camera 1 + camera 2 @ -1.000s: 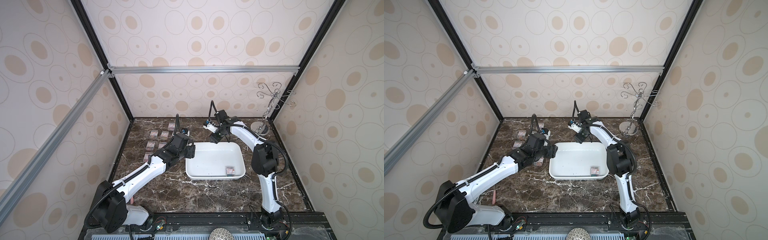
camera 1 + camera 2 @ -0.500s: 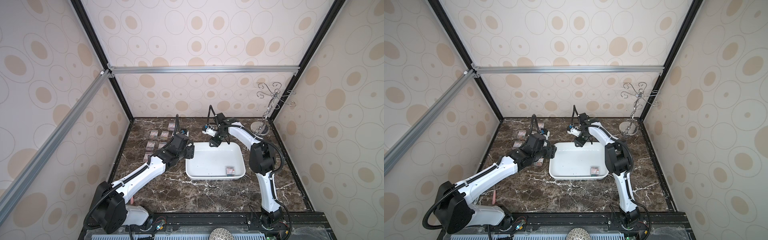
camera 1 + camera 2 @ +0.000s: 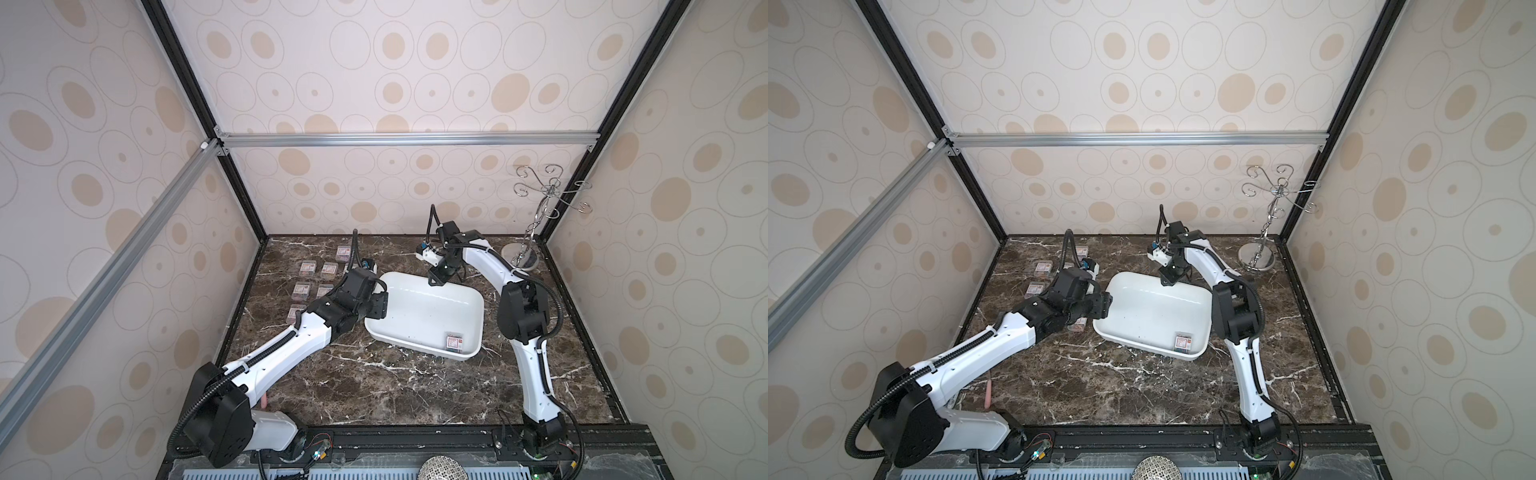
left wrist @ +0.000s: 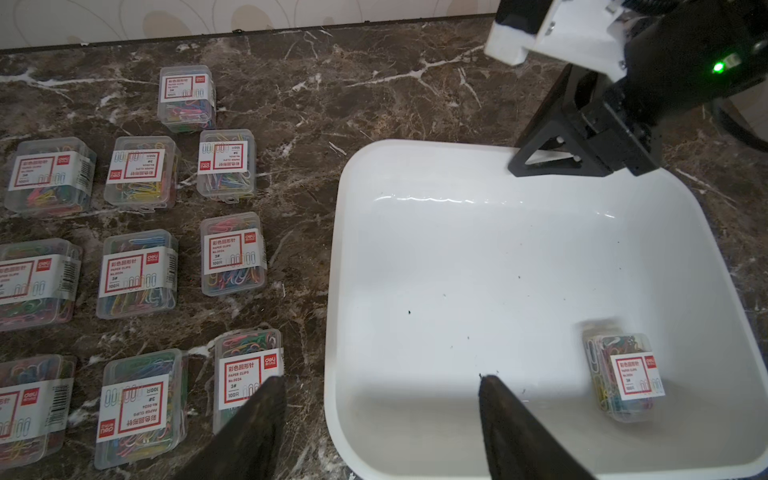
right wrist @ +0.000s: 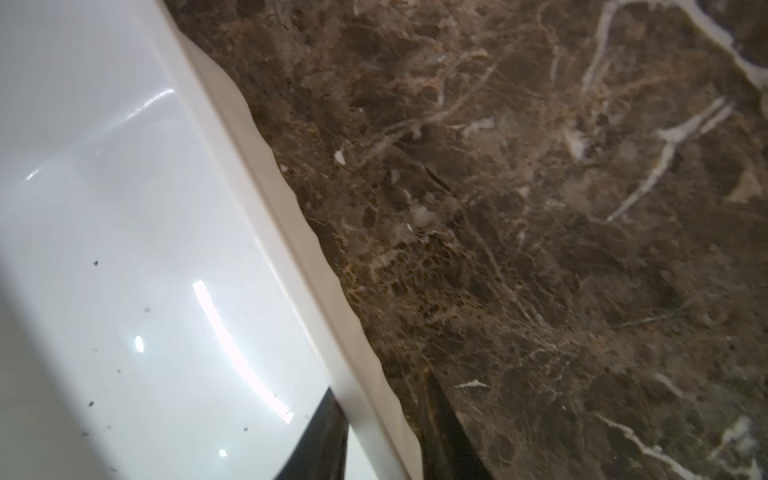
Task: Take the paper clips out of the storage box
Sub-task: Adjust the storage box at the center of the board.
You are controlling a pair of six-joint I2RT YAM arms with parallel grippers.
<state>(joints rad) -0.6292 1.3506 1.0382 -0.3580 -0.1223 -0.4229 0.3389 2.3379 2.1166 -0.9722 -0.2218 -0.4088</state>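
The dark brown marble table (image 3: 374, 386), veined in white, carries the storage box (image 3: 428, 307), a glossy white shallow tray with rounded corners and a raised rim. A few dark specks dot its floor.

The left gripper (image 4: 381, 377) sits at the storage box's left edge. Its two dark fingers stand well apart with nothing between them but the rim below. One fingertip is over the inside of the storage box, the other outside it, above a small box on the table. The right gripper (image 5: 378, 382) is at the far rim of the storage box. Its jaws are narrow and straddle that rim, one finger inside and one outside. Whether they actually press the rim cannot be told.

A shiny metal stand (image 3: 536, 224) with curled hooks rises beyond the storage box's far right corner, well apart from it.

The paper clips (image 4: 627, 374) come in small clear plastic cases of multicoloured wire, each with a white-and-red label. One case lies flat inside the storage box, in its near right corner, well apart from both grippers. Ten more cases (image 4: 137, 274) lie in rows on the table just left of the storage box, in the left wrist view.
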